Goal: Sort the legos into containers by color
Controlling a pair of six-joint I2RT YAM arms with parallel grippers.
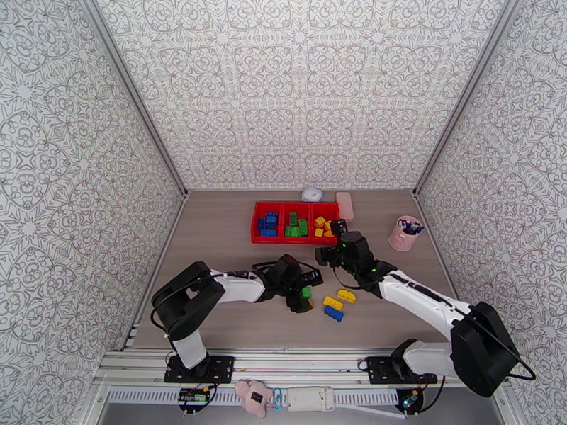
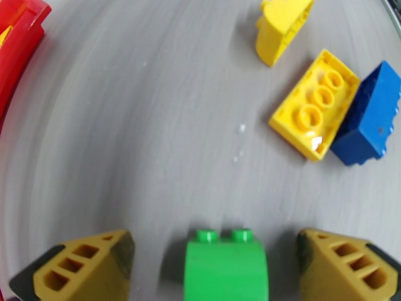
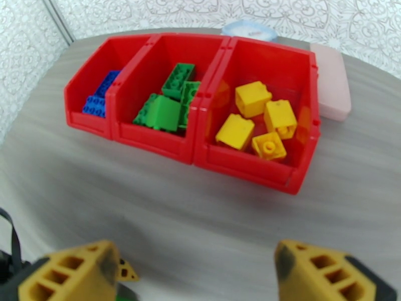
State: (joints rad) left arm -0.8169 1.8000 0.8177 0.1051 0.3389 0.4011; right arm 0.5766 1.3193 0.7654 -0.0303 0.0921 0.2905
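Sitting around the small green plastic brick [image 2: 225,269] towards the desk's near edge, the left gripper [image 2: 213,249] has fingers [image 2: 80,267] apart and must next squeeze, then carry it to the middle red plastic bin [image 3: 150,139].

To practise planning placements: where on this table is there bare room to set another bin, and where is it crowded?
Widest bare patch: table left of the red tray, up to the left wall. A smaller one lies between the pink cup and the right arm. Crowded: front centre, where the left gripper straddles a green lego beside loose yellow and blue legos.
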